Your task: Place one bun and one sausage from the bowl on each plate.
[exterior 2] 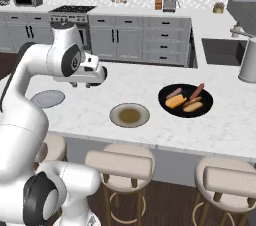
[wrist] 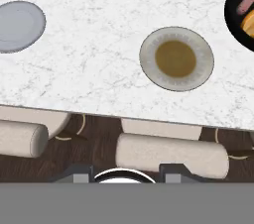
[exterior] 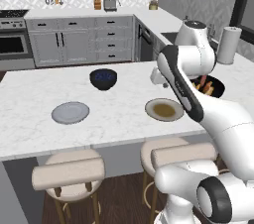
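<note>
Trouble may come if the jaws, whose gap I cannot tell, miss the golden buns (exterior 2: 176, 101) and red-brown sausages (exterior 2: 197, 91) crowded in the black round bowl (exterior 2: 168, 101) on the white marble bench (exterior 2: 90, 107), leaving both plates bare.

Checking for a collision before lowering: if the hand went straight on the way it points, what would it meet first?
Probably the marble counter, on the bare stretch between the grey plate and the brown-centred plate. The hand looks down there; depth is unclear.
</note>
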Motion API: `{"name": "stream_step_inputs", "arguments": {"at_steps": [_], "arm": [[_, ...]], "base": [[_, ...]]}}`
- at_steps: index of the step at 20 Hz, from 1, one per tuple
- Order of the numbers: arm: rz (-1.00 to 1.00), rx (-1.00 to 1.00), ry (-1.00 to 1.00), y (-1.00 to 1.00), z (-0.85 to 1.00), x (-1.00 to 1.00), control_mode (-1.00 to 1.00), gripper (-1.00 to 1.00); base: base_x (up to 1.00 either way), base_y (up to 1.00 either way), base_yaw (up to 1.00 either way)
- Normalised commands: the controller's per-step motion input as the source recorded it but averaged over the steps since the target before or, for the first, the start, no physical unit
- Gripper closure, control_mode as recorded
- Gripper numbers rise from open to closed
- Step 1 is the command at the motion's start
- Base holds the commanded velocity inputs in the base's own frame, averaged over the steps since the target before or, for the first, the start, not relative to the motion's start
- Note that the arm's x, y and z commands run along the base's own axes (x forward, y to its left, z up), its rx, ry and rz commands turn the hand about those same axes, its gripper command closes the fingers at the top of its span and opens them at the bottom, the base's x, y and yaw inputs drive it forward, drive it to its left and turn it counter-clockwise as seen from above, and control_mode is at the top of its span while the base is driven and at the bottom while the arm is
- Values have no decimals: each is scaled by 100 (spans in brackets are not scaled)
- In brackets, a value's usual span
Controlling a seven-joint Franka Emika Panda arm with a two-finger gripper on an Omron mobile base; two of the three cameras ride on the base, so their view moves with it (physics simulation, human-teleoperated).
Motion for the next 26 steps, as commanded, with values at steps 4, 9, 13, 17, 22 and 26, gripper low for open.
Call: {"name": "stream_step_inputs", "arguments": {"at_steps": [4, 9, 13, 17, 22, 26], "arm": [[3, 0, 1, -1, 0, 47, -100, -100], [-5, 0, 20, -52, 0, 97, -100, -100], [-10, 0, 31, -91, 0, 100, -100, -100], [-14, 0, 32, -100, -7, 98, -100, -100], [-24, 0, 24, -100, -33, 70, -100, -100], [-21, 0, 10, -88, -68, 43, -100, -100]], "base": [[0, 0, 0], [0, 0, 0], [0, 0, 0], [0, 0, 0], [0, 0, 0], [0, 0, 0]]}}
